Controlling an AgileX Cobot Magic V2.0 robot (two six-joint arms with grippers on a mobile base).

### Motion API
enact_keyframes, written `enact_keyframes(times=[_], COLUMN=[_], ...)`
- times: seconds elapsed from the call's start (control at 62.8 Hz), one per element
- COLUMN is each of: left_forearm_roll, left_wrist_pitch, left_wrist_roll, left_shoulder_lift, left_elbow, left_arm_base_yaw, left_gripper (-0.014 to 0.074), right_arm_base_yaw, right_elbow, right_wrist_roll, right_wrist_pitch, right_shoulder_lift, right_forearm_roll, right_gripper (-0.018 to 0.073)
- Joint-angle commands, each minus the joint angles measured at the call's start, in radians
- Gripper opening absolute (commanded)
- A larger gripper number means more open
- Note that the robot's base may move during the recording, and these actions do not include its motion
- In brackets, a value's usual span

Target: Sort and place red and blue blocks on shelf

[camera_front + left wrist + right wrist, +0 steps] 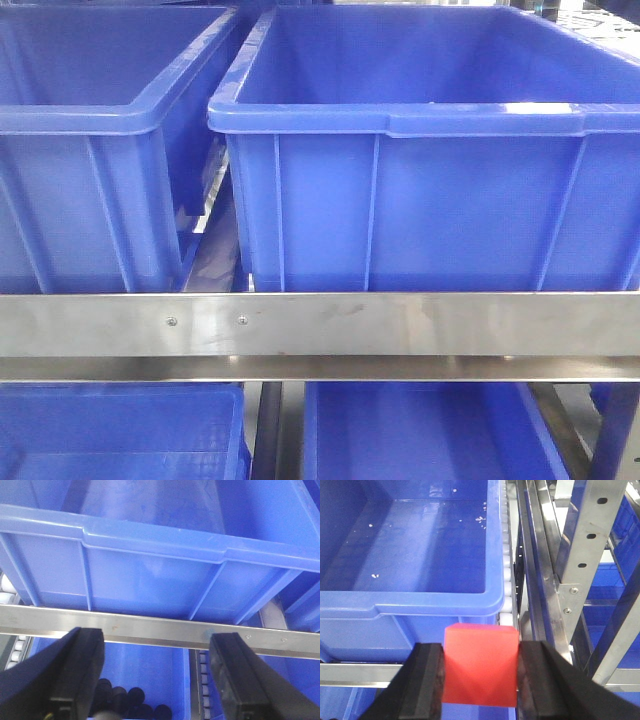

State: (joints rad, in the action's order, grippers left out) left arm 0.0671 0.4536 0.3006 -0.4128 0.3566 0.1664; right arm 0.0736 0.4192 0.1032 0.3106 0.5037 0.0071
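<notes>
Your right claw (480, 672) is pinching the red block (480, 665). One black finger (427, 680) presses on its left side and the other finger presses on its right side, so the block sits snug between them. It hangs in the air, just in front of the near wall of a big blue bin (410, 605) and close to that bin's right corner. The bin looks empty inside, apart from a few tiny white specks on its floor. To the right of the bin you can see the shiny steel posts (585, 545) of the shelf.

Your left claw (160, 680) is spread wide and holds nothing. Through the gap between its fingers you see a steel rail (160, 627), with a blue bin (150, 575) above it and a lower bin (150, 670) below. Some dark round things (130, 702) lie in that lower bin; you cannot tell what they are.

The front view shows two upper bins (400, 120) side by side behind a steel rail (320, 325), and parts of two lower bins below it. No claw shows there. You cannot see the blue block anywhere.

It looks like you are carrying the red block to its bin. Next, it needs to go up over the bin's rim and forward, so it hangs above the floor inside. Only then should the fingers open. Let go too early and the block may hit the rim and fall down through the shelf.
</notes>
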Motion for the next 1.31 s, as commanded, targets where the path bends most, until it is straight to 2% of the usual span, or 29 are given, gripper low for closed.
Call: enact_keyframes(times=[0.0, 1.291], left_forearm_roll=[0.003, 0.003], left_wrist_pitch=[-0.082, -0.082], left_wrist_roll=[0.006, 0.006], left_shoulder_lift=[-0.005, -0.003], left_elbow=[0.029, 0.029], left_arm_base_yaw=[0.004, 0.004], left_gripper=[0.0125, 0.0125], right_arm_base_yaw=[-0.007, -0.007], right_elbow=[0.028, 0.028], right_wrist_roll=[-0.001, -0.001], right_wrist_pitch=[-0.088, -0.088], right_shoulder_lift=[0.001, 0.001], right_forearm_roll=[-0.007, -0.007], right_gripper=[0.0057, 0.0057])
